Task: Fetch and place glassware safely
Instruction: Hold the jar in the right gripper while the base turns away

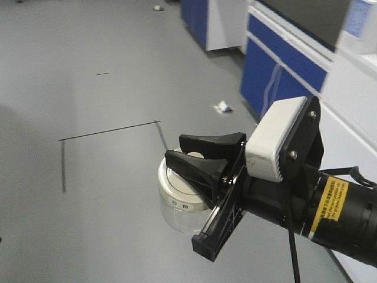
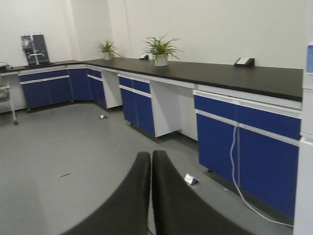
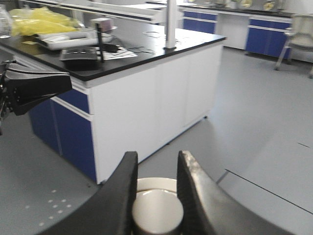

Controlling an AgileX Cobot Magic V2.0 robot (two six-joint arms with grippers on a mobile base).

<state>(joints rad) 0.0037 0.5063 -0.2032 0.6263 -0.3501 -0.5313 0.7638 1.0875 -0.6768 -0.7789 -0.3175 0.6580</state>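
Right fingers (image 3: 122,191) clamping lid knob (image 3: 157,214), glass jar (image 1: 175,203) hanging below

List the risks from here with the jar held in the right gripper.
1. The right gripper seems to pinch only the lid knob of the jar. If the lid is loose, the glass body could drop to the floor.
2. Nothing supports it underneath: the left gripper is shut and empty.
3. The white cabinet stands near, so a swing could knock the glass.

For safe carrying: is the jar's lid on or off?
On. The cream-white lid sits flat on the glass jar, under the right gripper.
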